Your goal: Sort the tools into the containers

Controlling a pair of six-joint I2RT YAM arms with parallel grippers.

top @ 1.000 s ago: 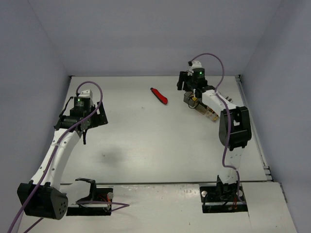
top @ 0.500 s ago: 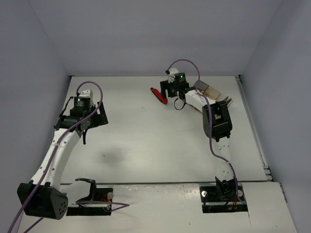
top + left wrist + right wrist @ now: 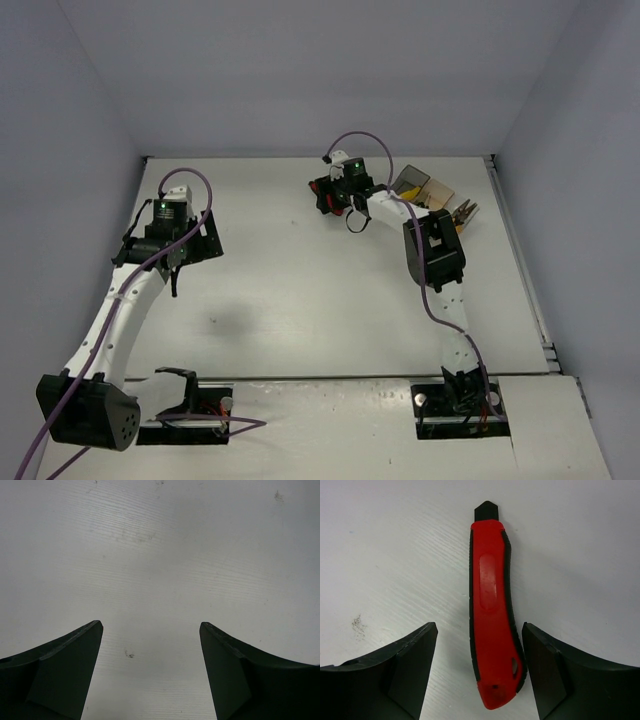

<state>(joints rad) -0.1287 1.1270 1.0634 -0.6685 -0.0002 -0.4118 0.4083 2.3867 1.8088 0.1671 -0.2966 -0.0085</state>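
The left arm [image 3: 120, 305] rises from its base and reaches forward along the left side. Its wrist is bent down, and the left tool [image 3: 150, 624] has its two fingers spread wide apart. The right arm [image 3: 440, 265] stretches far forward and angles leftward with its elbow raised. The right tool [image 3: 479, 625] points downward, fingers equally parted.

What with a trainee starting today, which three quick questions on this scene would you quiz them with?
1. True or false: the right gripper is shut on the utility knife.
2. What shows between the open fingers of the left gripper? A) only bare table B) pliers C) a screwdriver
3. Fill in: the knife's body is ___ with black edging.

Key: 1 false, its fingers stand open on either side of the knife; 2 A; 3 red.
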